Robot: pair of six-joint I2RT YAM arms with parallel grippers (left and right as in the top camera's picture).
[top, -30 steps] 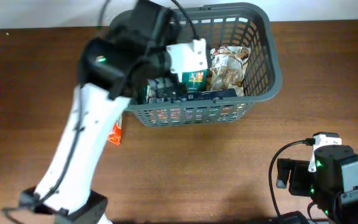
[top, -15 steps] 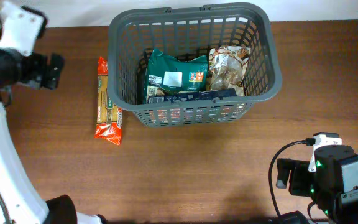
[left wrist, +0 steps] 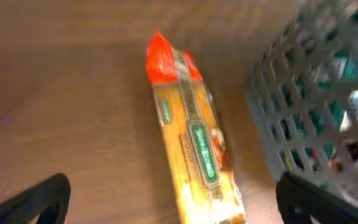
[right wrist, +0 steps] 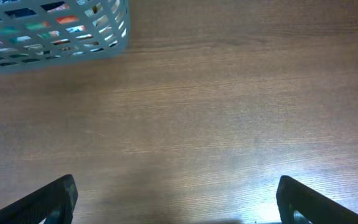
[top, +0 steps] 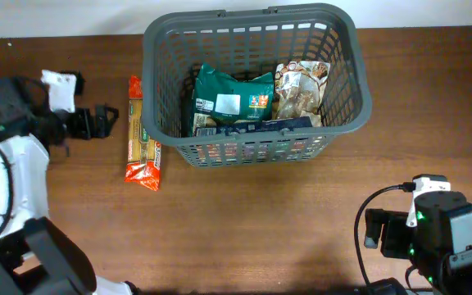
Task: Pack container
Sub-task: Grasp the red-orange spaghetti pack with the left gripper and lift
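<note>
- Left gripper (top: 110, 121) has swung out of the container (top: 252, 152) over the last second. It now hangs to the container's left, fingers spread and empty.
- Container stands on the table (top: 244, 221), already holding a green bag (top: 232, 98) and a brown snack bag (top: 301, 88).
- Pasta packet (top: 141, 146) lies just outside the container's left wall. It is long, so if gripped at one end it would likely sag and catch the rim.
- A finger closing on the wall side could snag the lattice — shoving the container.
- Right gripper (right wrist: 176, 194) is spread wide and idle, well off the container's near corner.
</note>
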